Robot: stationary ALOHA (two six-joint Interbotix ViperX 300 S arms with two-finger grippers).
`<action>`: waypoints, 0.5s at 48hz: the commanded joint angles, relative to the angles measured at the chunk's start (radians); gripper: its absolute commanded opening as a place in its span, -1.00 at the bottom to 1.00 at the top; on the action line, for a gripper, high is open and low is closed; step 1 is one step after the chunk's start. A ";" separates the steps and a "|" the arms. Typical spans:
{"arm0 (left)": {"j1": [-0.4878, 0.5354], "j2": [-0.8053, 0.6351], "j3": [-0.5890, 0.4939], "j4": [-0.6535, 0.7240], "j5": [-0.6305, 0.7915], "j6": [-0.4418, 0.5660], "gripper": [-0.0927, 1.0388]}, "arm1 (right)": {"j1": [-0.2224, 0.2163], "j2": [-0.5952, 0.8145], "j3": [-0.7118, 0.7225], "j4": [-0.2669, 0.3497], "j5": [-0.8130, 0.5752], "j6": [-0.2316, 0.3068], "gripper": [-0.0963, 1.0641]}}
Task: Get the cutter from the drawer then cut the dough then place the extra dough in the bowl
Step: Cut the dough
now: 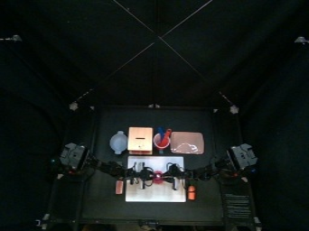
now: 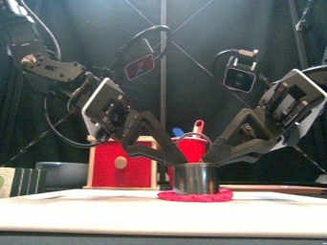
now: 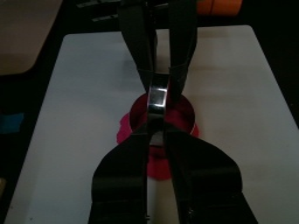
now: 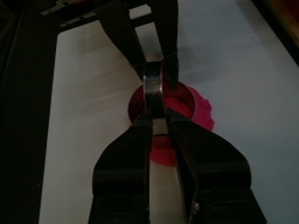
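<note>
The round metal cutter [image 2: 194, 178] stands on the red dough [image 2: 196, 196], a flat ring around its base, on the white cutting board [image 2: 76, 195]. My left gripper [image 2: 175, 170] comes in from the left and is partly open, stopped on the cutter's arched handle. My right gripper [image 2: 217, 167] holds the opposite side, also partly open. In the left wrist view my jaws [image 3: 158, 122] close on the cutter [image 3: 158, 92] over the dough [image 3: 132, 127]. The right wrist view shows the same: gripper [image 4: 158, 118], cutter [image 4: 156, 87], dough [image 4: 198, 109]. From the top, both grippers meet at the cutter [image 1: 156, 174] mid-board.
Behind the board stand the blue-grey bowl [image 1: 118, 142], the wooden box [image 1: 140, 140] with its red drawer front [image 2: 124, 159], the red cup with knives [image 1: 163, 139] and the pink tray [image 1: 187, 142]. Bare board [image 1: 139, 194] lies in front of the grippers.
</note>
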 commanded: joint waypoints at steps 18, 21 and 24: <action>-0.021 0.048 0.000 0.009 0.106 -0.002 0.05 | 0.005 0.048 0.006 0.006 0.166 0.021 0.00; -0.021 0.051 -0.002 0.009 0.114 -0.002 0.05 | 0.005 0.052 0.006 0.006 0.178 0.023 0.00; -0.021 0.054 -0.002 0.009 0.123 -0.002 0.05 | 0.005 0.055 0.006 0.008 0.189 0.023 0.00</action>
